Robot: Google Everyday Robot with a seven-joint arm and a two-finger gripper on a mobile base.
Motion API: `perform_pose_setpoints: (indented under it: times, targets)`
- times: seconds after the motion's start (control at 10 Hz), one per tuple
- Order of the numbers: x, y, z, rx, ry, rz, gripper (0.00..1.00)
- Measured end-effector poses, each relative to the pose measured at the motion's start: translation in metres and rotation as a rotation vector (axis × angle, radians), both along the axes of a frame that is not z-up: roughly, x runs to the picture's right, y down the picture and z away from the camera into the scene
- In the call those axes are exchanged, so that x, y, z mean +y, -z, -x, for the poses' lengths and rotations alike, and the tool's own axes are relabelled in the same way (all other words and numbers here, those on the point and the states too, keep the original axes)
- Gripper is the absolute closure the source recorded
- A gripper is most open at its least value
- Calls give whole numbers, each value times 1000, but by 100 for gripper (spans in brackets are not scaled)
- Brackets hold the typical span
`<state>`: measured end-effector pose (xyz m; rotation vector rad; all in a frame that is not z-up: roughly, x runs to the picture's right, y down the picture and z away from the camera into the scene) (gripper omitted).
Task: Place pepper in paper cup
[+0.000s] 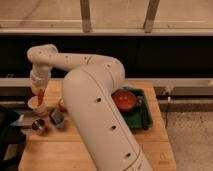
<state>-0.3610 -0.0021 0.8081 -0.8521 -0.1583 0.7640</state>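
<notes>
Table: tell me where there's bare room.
Bare wood lies below the metal can. Crowded far left: the gripper holds the pepper over the paper cup, beside the dark cup. The green tray fills the right.

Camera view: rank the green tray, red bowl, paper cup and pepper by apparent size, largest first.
1. Green tray
2. Red bowl, sitting in the tray
3. Paper cup
4. Pepper, directly above the cup, hanging from the end effector

The cup looks clearly bigger than the pepper.
</notes>
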Motion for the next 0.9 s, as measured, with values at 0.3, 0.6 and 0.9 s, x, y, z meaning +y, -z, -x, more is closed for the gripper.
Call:
perform_pose_setpoints:
  times: [0.3, 0.6, 0.9]
  targets:
    - [5, -9, -7, 98, 66, 43, 68]
    - [7, -12, -21, 152, 70, 52, 68]
    - [3, -11, -30, 166, 50, 38, 68]
